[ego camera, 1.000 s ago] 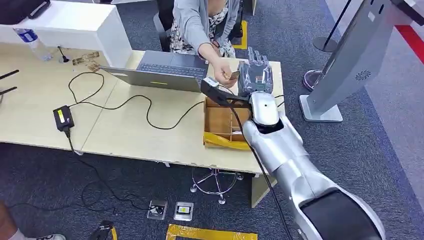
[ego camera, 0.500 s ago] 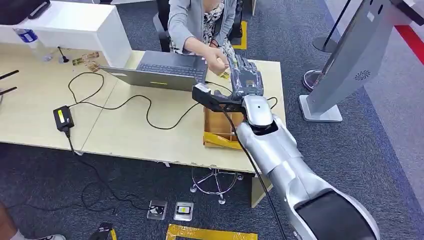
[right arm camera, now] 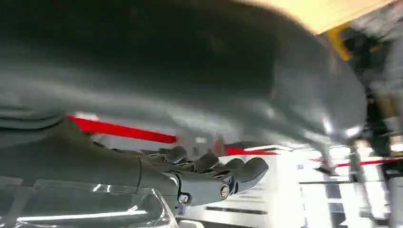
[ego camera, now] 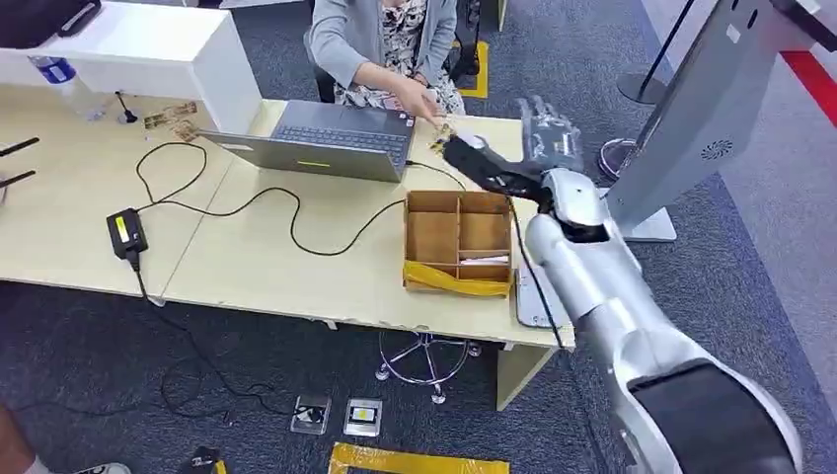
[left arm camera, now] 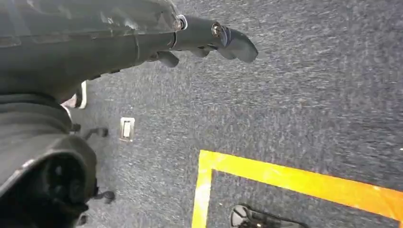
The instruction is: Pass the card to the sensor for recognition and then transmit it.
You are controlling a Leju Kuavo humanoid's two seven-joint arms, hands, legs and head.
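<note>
Your robot's right hand [ego camera: 553, 138] hangs over the far right end of the desk [ego camera: 247, 257], fingers spread, holding nothing. The card [ego camera: 441, 129] sits just left of it by the seated person's hand [ego camera: 417, 101]. The left hand [left arm camera: 209, 40] hangs over carpet, fingers loosely extended, empty.

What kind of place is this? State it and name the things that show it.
Probably an office or reception area used for a robot trial: a person works at an open laptop on a light wooden desk, the floor is blue-grey carpet, and a tilted grey kiosk stand rises beside the desk.
</note>
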